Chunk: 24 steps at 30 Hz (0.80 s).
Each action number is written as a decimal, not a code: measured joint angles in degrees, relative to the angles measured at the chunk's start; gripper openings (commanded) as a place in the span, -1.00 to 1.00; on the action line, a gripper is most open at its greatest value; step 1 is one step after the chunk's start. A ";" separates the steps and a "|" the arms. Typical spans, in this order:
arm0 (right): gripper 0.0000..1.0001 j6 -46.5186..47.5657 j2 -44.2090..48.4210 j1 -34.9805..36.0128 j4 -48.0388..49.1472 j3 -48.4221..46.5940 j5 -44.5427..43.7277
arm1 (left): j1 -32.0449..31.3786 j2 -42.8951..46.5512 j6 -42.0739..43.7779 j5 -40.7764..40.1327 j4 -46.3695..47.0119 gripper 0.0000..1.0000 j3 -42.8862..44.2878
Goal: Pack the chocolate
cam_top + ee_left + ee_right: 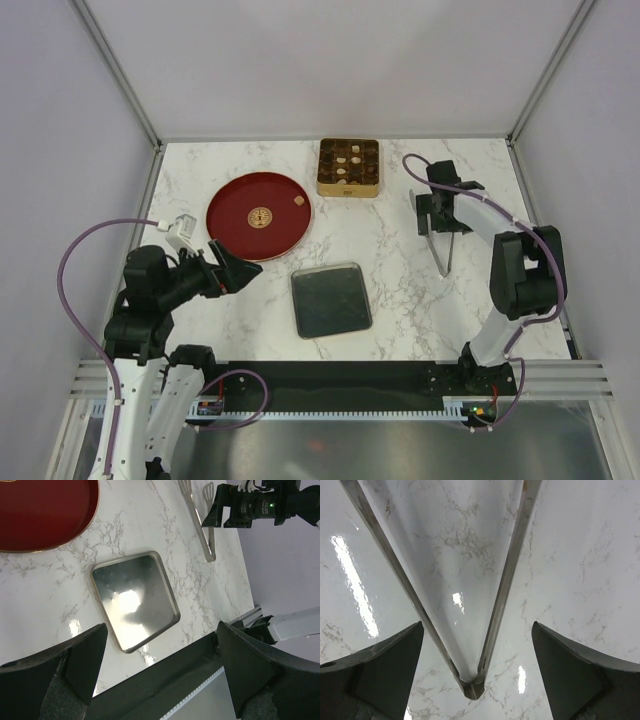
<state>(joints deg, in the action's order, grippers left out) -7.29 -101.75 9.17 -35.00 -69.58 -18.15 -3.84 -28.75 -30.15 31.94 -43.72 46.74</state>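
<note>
My left claw [161, 626] stands wide and holds nothing, over the near left of the worktop [400, 300], a glossy white marble-patterned surface with grey walls at the back, left and right. My right claw [476, 625] is spread wide too. It straddles the joined end of the steel tongs [472, 689], which lie flat in a V, clear of both fingers.

The chocolate [341, 158] sits as small pieces in the compartments of the square gold tin [349, 191] at the far edge. One light brown piece [298, 201] rests on the round red dish [235, 225], near its right rim. A square metal tray [331, 300] with rounded corners lies nearer me, apart from the dish.
</note>
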 measured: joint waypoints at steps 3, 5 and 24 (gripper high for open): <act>0.96 -0.79 2.69 -0.09 -2.25 -0.61 0.22 | 0.00 -0.02 -0.02 0.07 -0.39 0.97 0.00; 0.92 -1.49 5.44 -0.09 -3.21 -0.94 1.90 | 0.00 -0.02 -0.02 0.17 -0.61 0.96 0.00; 0.08 -17.00 28.59 29.94 2.19 16.59 7.23 | 0.00 -3.56 -0.44 1.27 -0.87 0.83 -2.89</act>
<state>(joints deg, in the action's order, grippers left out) -24.29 -73.17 39.11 -32.82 -52.99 -10.92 -3.84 -32.32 -30.59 33.21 -44.60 43.86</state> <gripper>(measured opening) 0.551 0.920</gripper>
